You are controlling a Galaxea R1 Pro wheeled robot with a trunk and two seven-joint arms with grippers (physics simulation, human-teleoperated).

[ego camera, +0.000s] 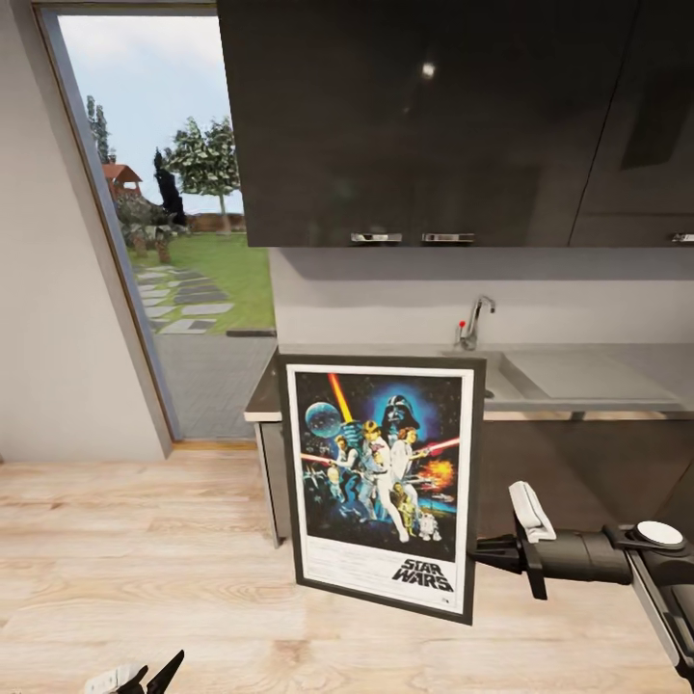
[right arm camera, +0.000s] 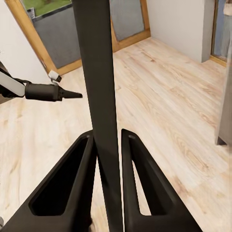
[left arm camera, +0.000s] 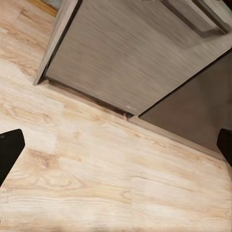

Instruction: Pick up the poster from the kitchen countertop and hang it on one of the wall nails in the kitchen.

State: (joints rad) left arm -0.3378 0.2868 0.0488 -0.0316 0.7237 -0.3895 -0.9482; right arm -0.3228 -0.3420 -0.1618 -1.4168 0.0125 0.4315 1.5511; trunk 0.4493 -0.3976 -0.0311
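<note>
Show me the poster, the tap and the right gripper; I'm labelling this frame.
poster (ego camera: 381, 463): head view, middle of artwork.
tap (ego camera: 474, 323): head view, chrome spout.
right gripper (ego camera: 474, 554): head view, fingertips at poster's edge.

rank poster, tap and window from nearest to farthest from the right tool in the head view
1. Poster: clamped at its right edge by the right tool, so touching it.
2. Tap: up on the countertop, behind the poster.
3. Window: far off at the left, past the countertop's end.
</note>
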